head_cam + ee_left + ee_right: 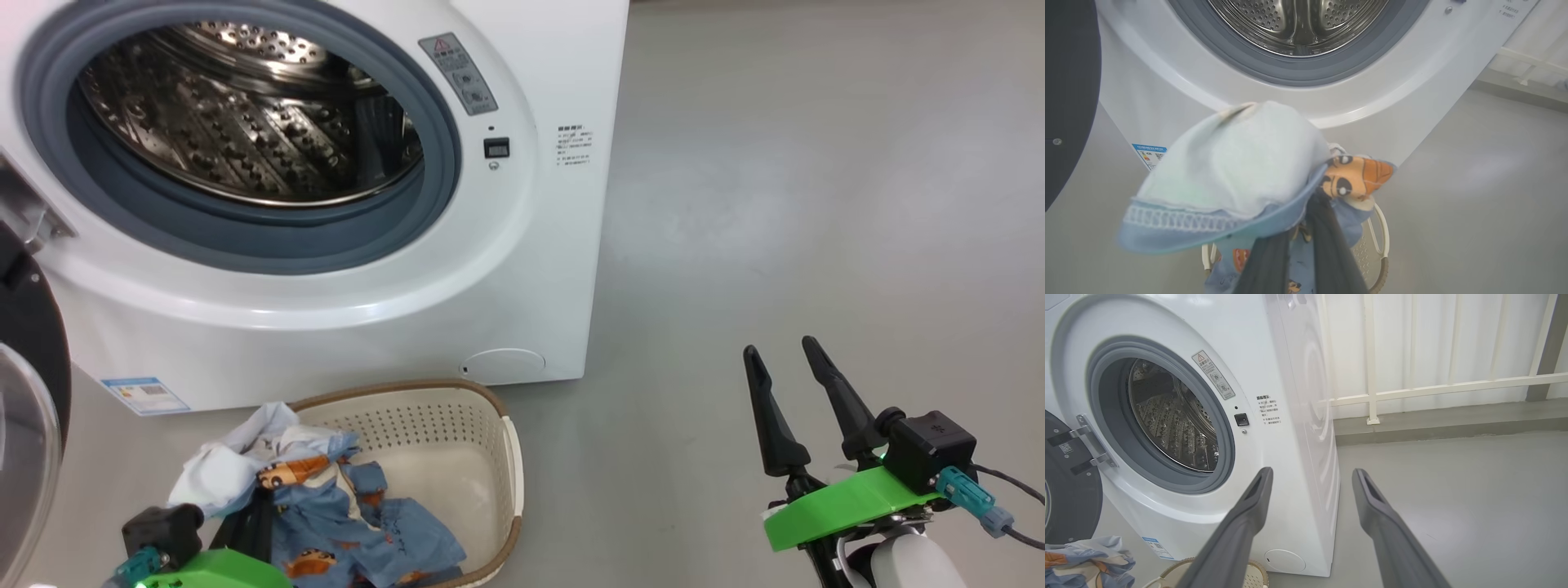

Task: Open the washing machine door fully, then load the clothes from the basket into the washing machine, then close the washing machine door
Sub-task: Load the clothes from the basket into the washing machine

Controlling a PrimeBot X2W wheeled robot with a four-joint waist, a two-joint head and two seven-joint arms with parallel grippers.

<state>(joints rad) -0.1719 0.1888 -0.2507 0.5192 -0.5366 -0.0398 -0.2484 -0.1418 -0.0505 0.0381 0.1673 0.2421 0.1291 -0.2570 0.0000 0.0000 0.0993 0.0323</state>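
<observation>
The white washing machine stands with its steel drum exposed. Its black-rimmed door hangs swung out at the far left. In front of the machine, on the floor, sits the cream basket holding light blue printed clothes. My left gripper is raised above the basket's left side and is shut on a bunch of that fabric. In the left wrist view the clothes drape over the gripper, raised above the basket, with the fingertips hidden in the cloth. My right gripper stands open and empty over bare floor to the right.
Grey floor stretches to the right of the machine. In the right wrist view a white railing and a low kerb run behind the machine's right side. The door juts out on the left.
</observation>
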